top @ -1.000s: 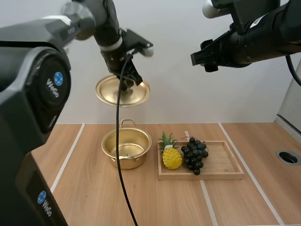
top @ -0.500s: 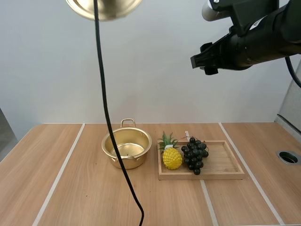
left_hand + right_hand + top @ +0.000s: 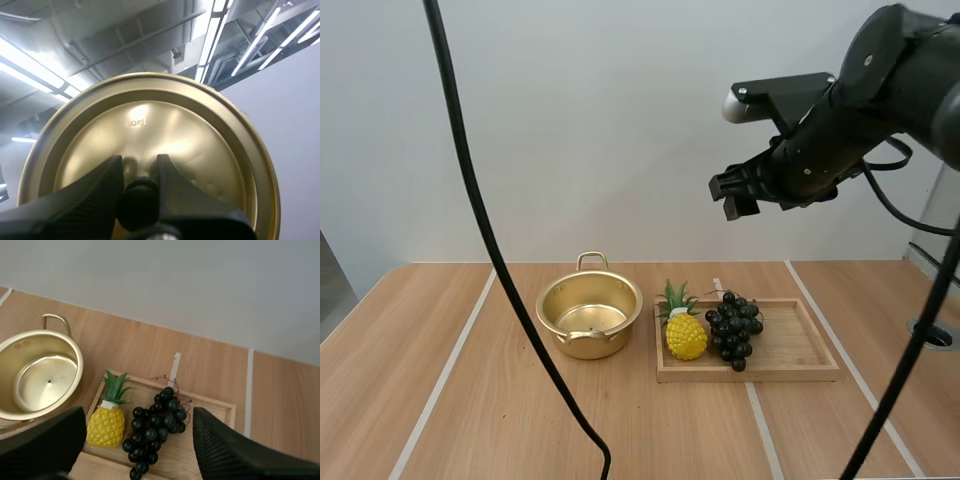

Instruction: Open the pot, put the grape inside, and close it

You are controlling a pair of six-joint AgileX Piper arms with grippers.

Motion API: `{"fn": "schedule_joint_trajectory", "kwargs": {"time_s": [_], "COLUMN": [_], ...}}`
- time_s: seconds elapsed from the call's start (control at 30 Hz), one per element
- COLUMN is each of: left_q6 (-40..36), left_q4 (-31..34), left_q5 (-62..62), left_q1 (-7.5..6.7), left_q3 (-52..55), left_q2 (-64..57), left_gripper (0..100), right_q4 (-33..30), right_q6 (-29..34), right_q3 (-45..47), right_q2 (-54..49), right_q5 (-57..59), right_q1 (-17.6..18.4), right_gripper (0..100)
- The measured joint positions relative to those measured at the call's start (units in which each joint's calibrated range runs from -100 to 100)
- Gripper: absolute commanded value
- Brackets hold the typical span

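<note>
- The left gripper's [image 3: 139, 162] fingers [image 3: 95, 190] are clamped on the dark knob [image 3: 138, 202] of the golden lid [image 3: 150, 120]. One finger sits on either side of the knob, and the lid's round face is turned towards the wrist camera.
- The right gripper's [image 3: 139, 412] fingers [image 3: 225, 450] stand wide apart with nothing between them. The wrist view looks down between them onto the grapes [image 3: 155, 427].
- In the high view the right gripper [image 3: 735, 195] hangs well above the wooden tray [image 3: 800, 350], in front of the wall.
- The grapes [image 3: 733, 328] lie on the tray's 9 o'clock half. The bunch's long axis runs roughly 12 to 6 o'clock, with the stem end towards 12.
- A toy pineapple [image 3: 685, 335] lies just beside the bunch at its 9 o'clock, with its leaves pointing to about 12.
- The pot [image 3: 590, 315] stands upright and uncovered on the desk [image 3: 470, 400], near the tray at its 9 o'clock. Its handles are at 12 and 6 o'clock, and its inside is bare.
- The desk is light wood grain crossed by pale stripes, with a round cable hole [image 3: 932, 334] at its 3 o'clock edge.
- A plain pale grey wall closes off the far side.
</note>
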Motion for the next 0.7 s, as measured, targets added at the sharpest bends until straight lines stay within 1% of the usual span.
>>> {"fn": "schedule_joint_trajectory", "kwargs": {"time_s": [0.13, 0.37, 0.7], "left_q6": [-1.37, -1.55, -1.64], "left_q4": [1.1, 1.21, 1.21], "left_q5": [-3.28, -4.34, -4.62], "left_q1": [0.0, 0.0, 0.0], "left_q3": [0.0, 0.0, 0.0], "left_q2": [0.0, 0.0, 0.0], "left_gripper": [0, 0, 0], "right_q4": [0.0, 0.0, 0.0], "right_q6": [1.39, 3.03, 7.82], "right_q3": [0.0, 0.0, 0.0], "right_q2": [6.32, 15.59, 25.89], "right_q5": [1.47, 1.24, -4.68], "right_q1": [0.0, 0.0, 0.0], "right_gripper": [100, 100, 100]}}
